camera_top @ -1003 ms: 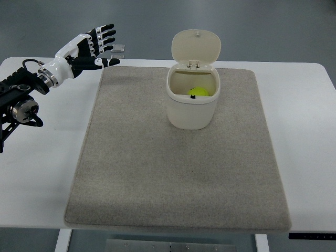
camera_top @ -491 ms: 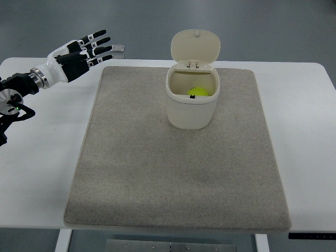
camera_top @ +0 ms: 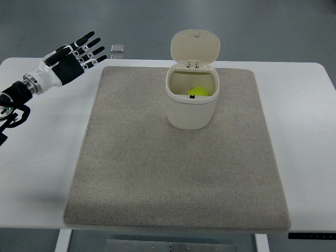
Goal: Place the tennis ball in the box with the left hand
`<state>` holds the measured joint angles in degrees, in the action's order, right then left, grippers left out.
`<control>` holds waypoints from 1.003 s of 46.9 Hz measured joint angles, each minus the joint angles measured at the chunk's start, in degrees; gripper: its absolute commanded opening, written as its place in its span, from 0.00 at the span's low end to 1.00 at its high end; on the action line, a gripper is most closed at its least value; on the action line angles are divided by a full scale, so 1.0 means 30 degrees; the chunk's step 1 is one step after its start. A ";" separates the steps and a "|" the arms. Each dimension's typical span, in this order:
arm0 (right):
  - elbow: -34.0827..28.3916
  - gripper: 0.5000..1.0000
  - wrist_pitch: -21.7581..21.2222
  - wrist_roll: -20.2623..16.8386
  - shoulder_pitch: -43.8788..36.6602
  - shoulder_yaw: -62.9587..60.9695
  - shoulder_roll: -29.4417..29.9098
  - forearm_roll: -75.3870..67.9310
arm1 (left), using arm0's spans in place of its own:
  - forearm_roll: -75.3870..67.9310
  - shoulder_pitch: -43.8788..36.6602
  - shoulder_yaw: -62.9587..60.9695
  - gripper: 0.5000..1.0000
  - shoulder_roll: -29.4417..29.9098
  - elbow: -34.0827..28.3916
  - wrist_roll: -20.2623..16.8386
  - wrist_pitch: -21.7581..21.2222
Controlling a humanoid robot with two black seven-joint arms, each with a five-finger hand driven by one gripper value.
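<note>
The ball [camera_top: 197,92] lay inside the box [camera_top: 191,105], low against its right inner wall, and only its upper yellow-green part showed; the box's near rim hid the rest, and a small dark spot on the ball was too small to make out. The box stood upright on the far middle of the mat [camera_top: 178,173], its lid [camera_top: 196,47] hinged open and tipped back on the far side, with a small tab near the lid's far edge and two hinge pieces at its base; no writing could be read on box or lid. The left hand [camera_top: 71,58] hovered over the far left corner of the counter [camera_top: 39,173], well apart from the box and just left of the mat's far left corner, its fingers [camera_top: 89,44] spread straight and holding nothing. Its arm was cut off by the picture's left edge, where dark joints and a small green light showed. A small flat grey item [camera_top: 117,50] lay beyond the counter's far edge, too small to identify. At the near right, a dark strip [camera_top: 312,236] under the counter's edge carried pale marks that were illegible.
</note>
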<state>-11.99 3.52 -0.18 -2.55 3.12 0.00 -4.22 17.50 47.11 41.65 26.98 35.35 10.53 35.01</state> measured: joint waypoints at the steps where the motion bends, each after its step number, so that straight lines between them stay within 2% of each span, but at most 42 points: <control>1: 0.0002 0.83 0.0000 0.0001 0.0000 -0.0002 0.0000 0.0000 | 0.0000 -0.0012 0.0004 0.98 0.0000 -0.0005 -0.0004 0.0000; 47: -0.0080 0.83 -0.0066 -0.0001 0.0004 -0.0013 0.0000 -0.0029 | -0.0306 -0.0272 0.0001 0.98 0.0182 -0.0026 -0.0319 -0.0007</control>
<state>-12.23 3.32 -0.18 -2.54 3.08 0.00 -4.31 16.58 46.30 41.65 27.52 35.27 9.58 34.99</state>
